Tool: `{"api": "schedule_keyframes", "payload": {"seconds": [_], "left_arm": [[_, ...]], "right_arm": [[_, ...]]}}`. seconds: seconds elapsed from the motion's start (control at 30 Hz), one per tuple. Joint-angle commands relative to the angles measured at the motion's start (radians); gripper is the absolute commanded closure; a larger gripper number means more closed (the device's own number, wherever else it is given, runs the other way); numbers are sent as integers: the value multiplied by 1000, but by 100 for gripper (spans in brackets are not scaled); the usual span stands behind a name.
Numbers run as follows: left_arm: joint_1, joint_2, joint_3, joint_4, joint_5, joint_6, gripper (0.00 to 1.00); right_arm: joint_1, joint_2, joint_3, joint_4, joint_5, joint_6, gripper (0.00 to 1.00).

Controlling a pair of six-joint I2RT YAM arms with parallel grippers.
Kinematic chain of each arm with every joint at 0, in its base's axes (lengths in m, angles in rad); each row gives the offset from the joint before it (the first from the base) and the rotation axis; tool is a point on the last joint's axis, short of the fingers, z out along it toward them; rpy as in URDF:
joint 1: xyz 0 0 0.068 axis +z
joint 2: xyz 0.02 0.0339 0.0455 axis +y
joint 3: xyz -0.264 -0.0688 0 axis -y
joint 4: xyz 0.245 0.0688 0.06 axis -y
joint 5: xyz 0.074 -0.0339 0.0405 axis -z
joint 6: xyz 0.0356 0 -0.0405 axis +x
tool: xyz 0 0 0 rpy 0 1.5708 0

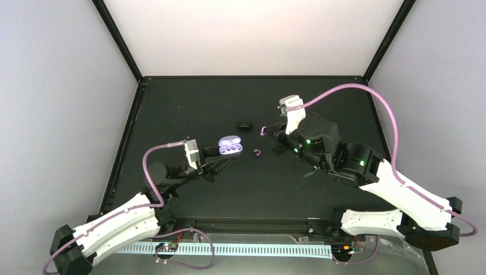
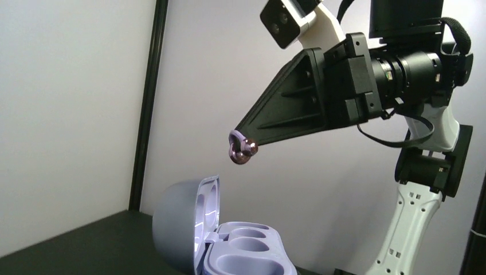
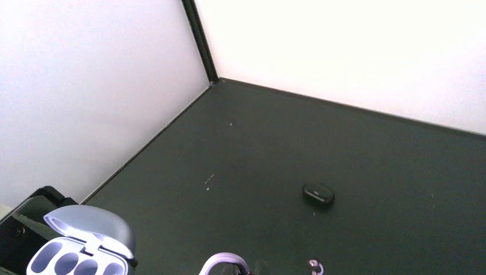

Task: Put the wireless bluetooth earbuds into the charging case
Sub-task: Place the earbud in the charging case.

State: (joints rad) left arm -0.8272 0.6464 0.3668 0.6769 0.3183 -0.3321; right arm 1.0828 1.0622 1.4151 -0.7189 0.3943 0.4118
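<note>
Pinching one earbud [image 2: 243, 151] aloft in right gripper [image 2: 240, 139], near open charging case [image 2: 240, 252] — itself clamped in left gripper [image 1: 223, 160]; seemed tiny, light, slick — best held across its rounded body.

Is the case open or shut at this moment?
Open. The case has its lid raised off the base, and the wells inside show in both wrist views.
</note>
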Motion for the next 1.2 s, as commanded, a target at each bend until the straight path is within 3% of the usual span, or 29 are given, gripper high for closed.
{"api": "schedule_keyframes", "payload": {"seconds": [0.0, 0.43, 1.17], "left_arm": [[-7, 17, 7, 165, -19, 73, 98], [-9, 23, 20, 155, -66, 123, 99], [-12, -3, 24, 118, -154, 127, 98]], "right_arm": [[76, 15, 3, 126, 112, -104, 99], [240, 104, 48, 287, 197, -192, 99], [266, 211, 90, 284, 248, -152, 99]]}}
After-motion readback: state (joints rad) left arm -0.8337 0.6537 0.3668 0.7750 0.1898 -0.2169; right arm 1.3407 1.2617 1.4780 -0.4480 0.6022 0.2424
